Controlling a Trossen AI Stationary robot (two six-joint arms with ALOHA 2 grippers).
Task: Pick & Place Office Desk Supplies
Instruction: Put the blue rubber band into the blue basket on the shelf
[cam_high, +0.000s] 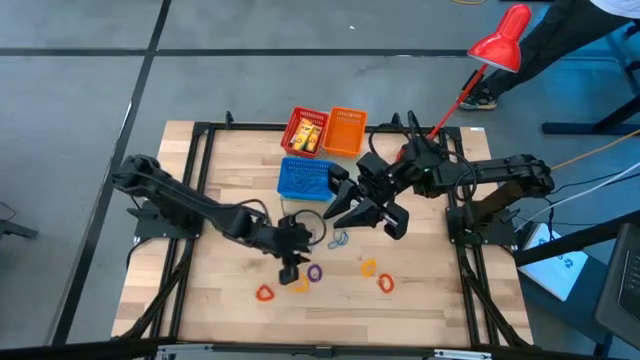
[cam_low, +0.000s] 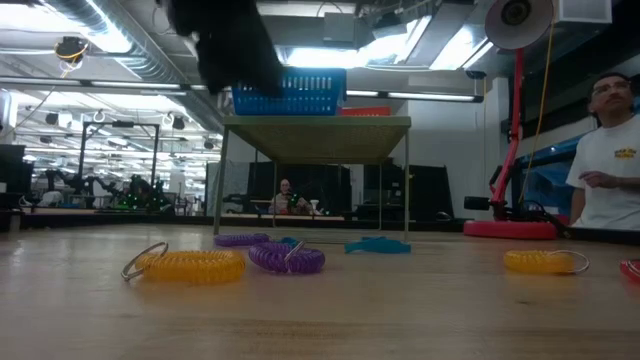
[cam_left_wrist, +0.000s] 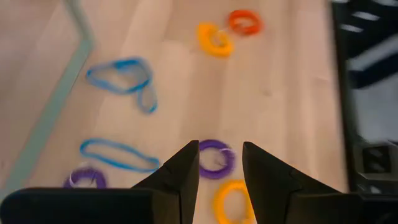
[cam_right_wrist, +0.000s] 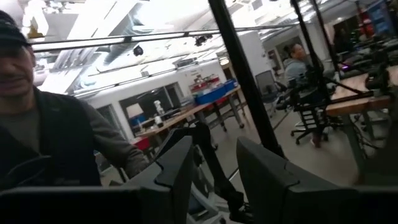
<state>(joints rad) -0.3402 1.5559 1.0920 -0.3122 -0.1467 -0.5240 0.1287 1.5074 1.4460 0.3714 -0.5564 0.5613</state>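
Small coiled loops lie flat on the wooden table: a purple one, a yellow one, blue ones, an orange one and a red-orange one. My left gripper hangs open above the purple and yellow loops, pointing slantwise down, with nothing between its fingers. In the low view it shows as a dark shape well above the loops. My right gripper stands open and raised near the blue basket, pointing out into the room.
Red, orange and blue mesh baskets stand at the table's far middle. A red desk lamp stands at the far right. More loops lie near the front. People show beyond the table.
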